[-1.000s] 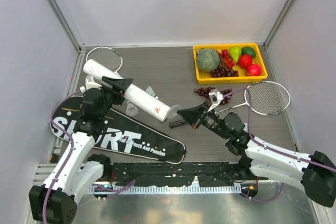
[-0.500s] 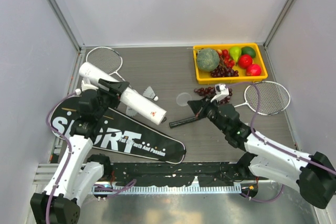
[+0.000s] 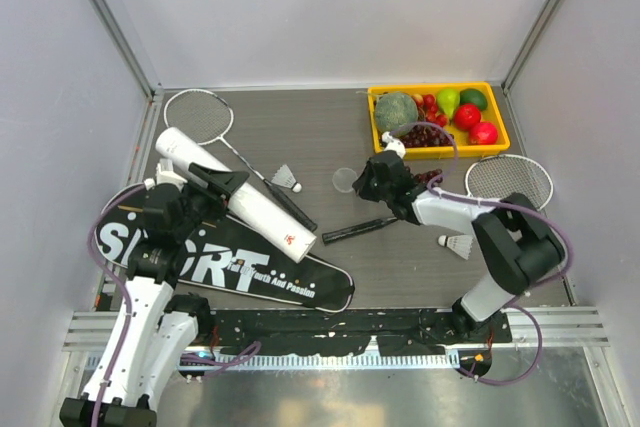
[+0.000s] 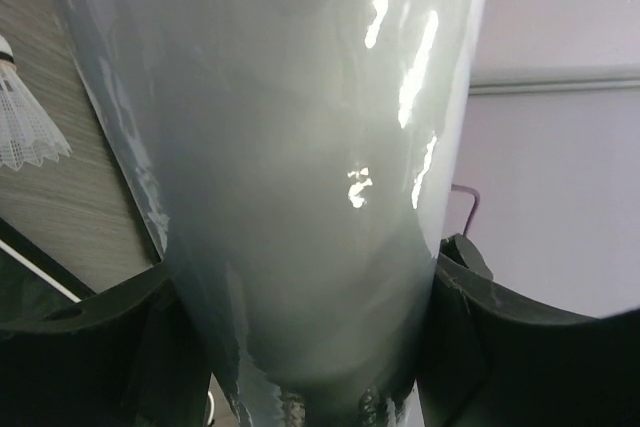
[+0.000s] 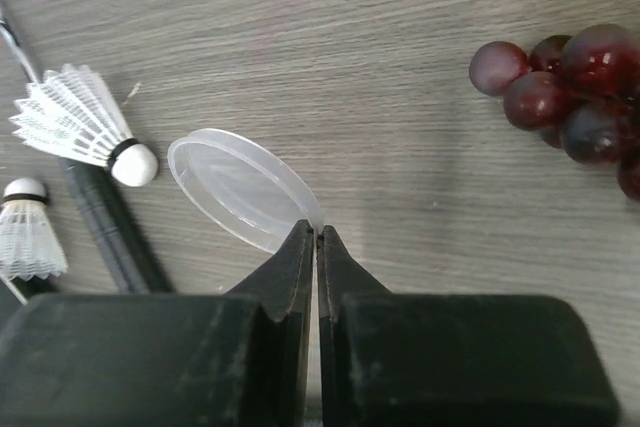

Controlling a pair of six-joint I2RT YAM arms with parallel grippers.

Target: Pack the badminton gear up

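Top view: the left gripper [image 3: 226, 190] clamps the white tube [image 3: 268, 212] near the left edge, over the SPORT bag [image 3: 240, 265]. The right gripper [image 3: 367, 182] sits mid-table.

Left wrist: both fingers [image 4: 95, 332] press the tube's sides.

Right wrist: the fingertips [image 5: 300, 247] hover near the clear lid [image 5: 235, 187], not holding its rim. A shuttlecock [image 5: 75, 122] lies loose, so filling the tube likely precedes capping it.

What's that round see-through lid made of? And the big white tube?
The lid looks like thin clear plastic: the grain of the table shows through it. The tube looks like glossy whitish plastic, judging by its bright streaky reflections, though coated cardboard is possible.
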